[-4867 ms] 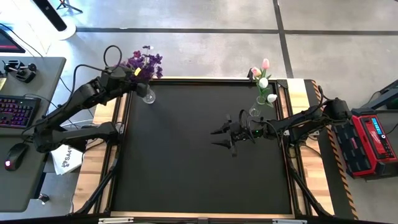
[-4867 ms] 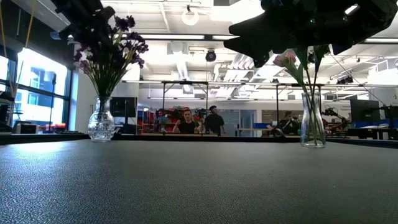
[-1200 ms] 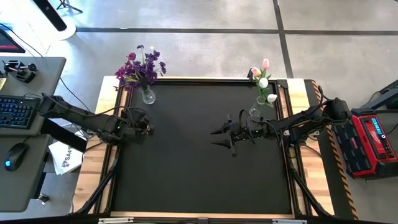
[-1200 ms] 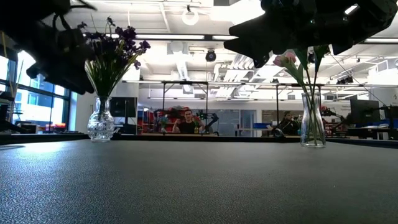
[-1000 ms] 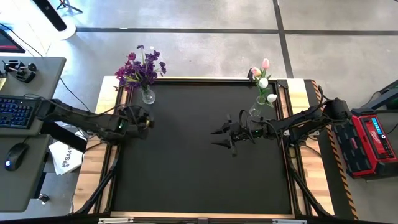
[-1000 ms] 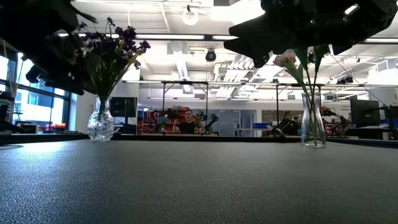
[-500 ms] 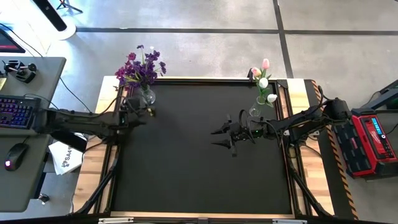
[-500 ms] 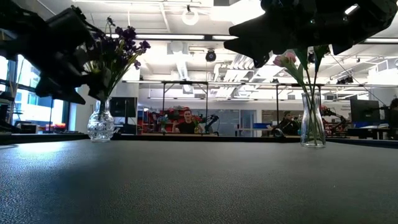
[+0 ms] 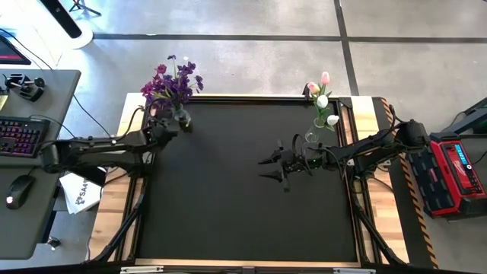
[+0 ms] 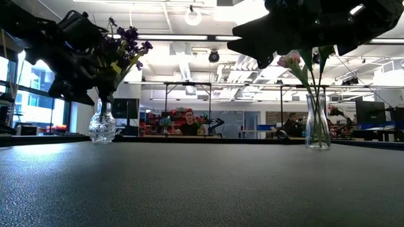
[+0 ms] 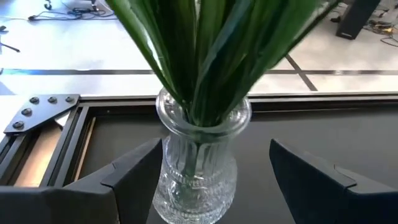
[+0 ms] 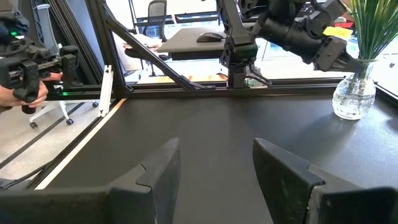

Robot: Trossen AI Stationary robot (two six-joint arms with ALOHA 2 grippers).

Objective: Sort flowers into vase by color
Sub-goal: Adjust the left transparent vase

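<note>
Purple flowers (image 9: 173,84) stand in a ribbed glass vase (image 11: 199,165) at the mat's far left corner, their green stems (image 11: 205,68) down in its neck. Pink and white tulips (image 9: 321,95) stand in a slim glass vase (image 10: 317,123) at the far right corner. My left gripper (image 11: 216,149) is open just on the near side of the purple vase, one finger on either side of it with a gap showing only at the right one. My right gripper (image 9: 272,167) is open and hangs above the mat's middle right, holding nothing.
The black mat (image 9: 243,221) lies bare between the two vases, inside a wooden frame (image 9: 122,198). A desk with keyboard (image 9: 19,137) and mouse sits off the left edge, a red box (image 9: 456,175) off the right. People sit far behind the table (image 10: 189,123).
My left gripper has swung from the table's left edge toward the far edge and the purple vase, and now stands with its fingers on both sides of the vase. The right arm and both vases have kept still.
</note>
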